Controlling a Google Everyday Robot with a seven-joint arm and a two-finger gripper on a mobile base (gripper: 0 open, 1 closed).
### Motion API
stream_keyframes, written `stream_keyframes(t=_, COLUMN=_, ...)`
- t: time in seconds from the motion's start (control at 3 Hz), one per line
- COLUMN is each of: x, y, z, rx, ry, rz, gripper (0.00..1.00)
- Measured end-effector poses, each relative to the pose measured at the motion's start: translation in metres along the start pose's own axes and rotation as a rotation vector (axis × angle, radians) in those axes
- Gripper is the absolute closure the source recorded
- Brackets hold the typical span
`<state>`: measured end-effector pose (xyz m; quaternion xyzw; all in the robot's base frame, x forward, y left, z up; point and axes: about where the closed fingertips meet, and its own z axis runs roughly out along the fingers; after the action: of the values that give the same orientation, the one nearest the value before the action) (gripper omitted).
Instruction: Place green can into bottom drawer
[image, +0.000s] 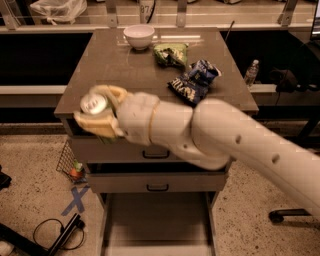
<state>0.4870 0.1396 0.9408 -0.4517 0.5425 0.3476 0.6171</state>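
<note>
While the bottom drawer (157, 225) gapes, the jaws clasp the green can (94, 104) at the cabinet (125, 75) edge.

One camera looks steeply down, close along my arm (240, 145), onto the cabinet (125, 70). My gripper (97, 119), clasping the green can (94, 104), sits centre-left.

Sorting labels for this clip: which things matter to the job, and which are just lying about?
Job: gripper at the cabinet's front edge, holding the green can; open bottom drawer.
Lying about: bowl, green bag, blue bag, bottle.
</note>
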Motion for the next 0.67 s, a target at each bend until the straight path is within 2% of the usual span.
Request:
stream_keyframes(t=0.33, x=0.083, y=0.025, z=-0.058, rx=0.028, ry=0.109, rz=0.069, gripper=1.00)
stream_keyframes(t=0.67, x=0.181, y=0.020, z=-0.119, rx=0.068, ry=0.191, rz=0.142, gripper=1.00)
